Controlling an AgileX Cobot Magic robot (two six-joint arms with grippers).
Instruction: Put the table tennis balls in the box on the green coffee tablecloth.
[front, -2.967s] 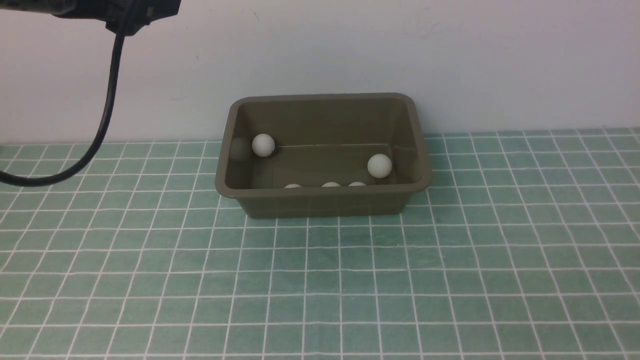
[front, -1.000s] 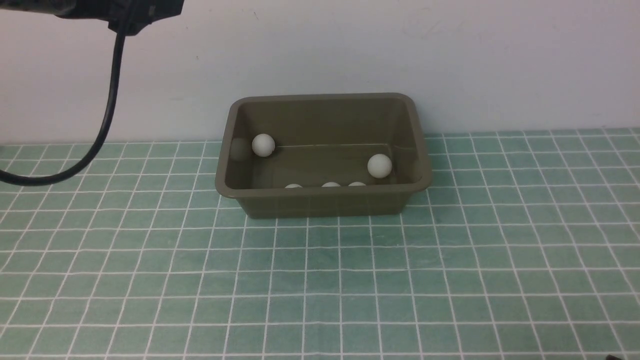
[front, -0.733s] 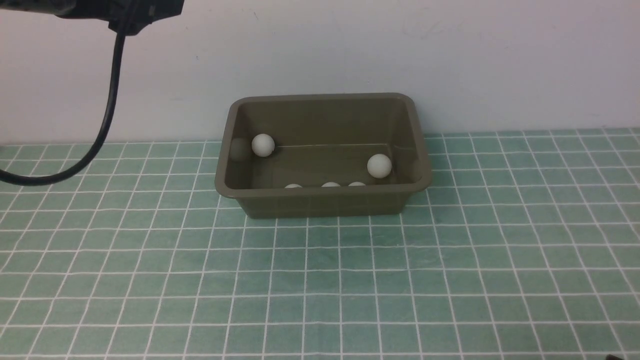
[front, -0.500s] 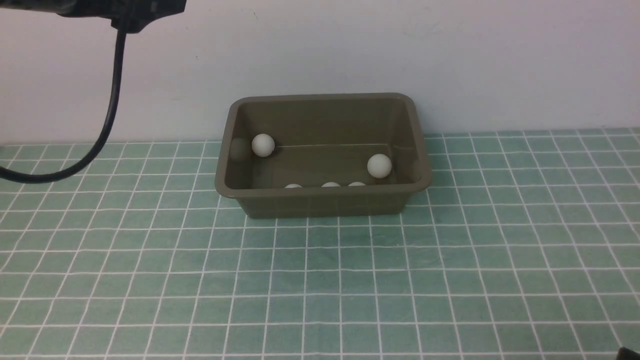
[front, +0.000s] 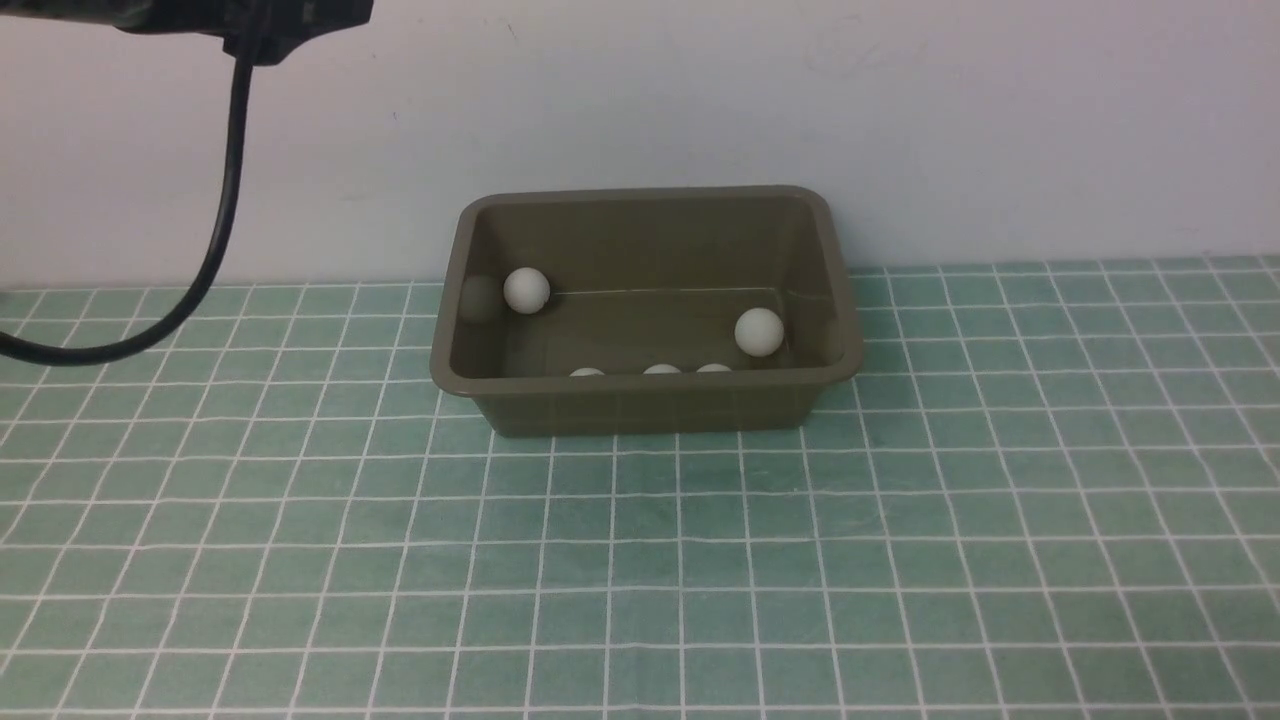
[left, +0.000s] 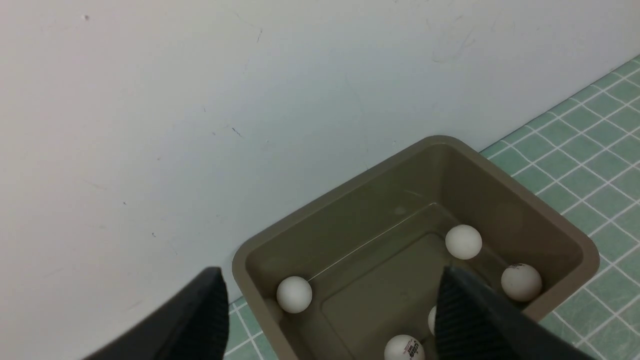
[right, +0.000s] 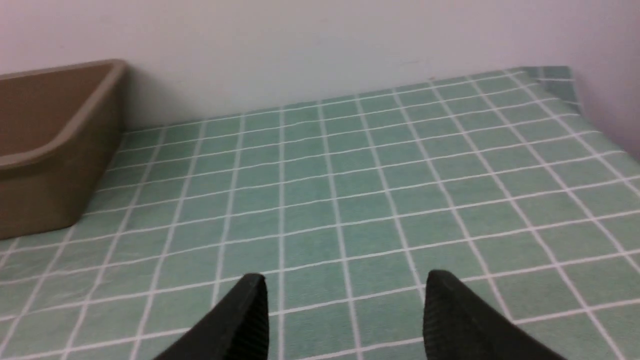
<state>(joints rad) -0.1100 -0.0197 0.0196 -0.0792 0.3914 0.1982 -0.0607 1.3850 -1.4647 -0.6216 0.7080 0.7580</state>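
- Against the pale back wall, the rectangular olive-brown plastic box (front: 645, 310) with rounded corners and a flared rim stands on the light teal-green cloth (front: 640, 560) gridded with thin white lines, which covers the desk.
- All five small matte white table tennis balls (left: 463, 242) lie inside the box: one in a far corner, one by the right wall, three along the near wall, where the front view shows only their tops over the rim.
- No ball shows on the cloth in any view, so the task looks complete.
- The left tool (left: 330, 305) hangs high, short of the box, with its jaws spread wide and nothing between them.
- The right tool (right: 345, 310) sits low over bare cloth, well apart from the box, its jaws parted and empty.
- Judged by their look, the balls are very light, hard and smooth, so they should roll at a nudge and could squirt from a tight pinch.
- A ball is best taken across its widest part, with a gentle closing.
- The box looks stiff; its flared rim offers the natural hold.
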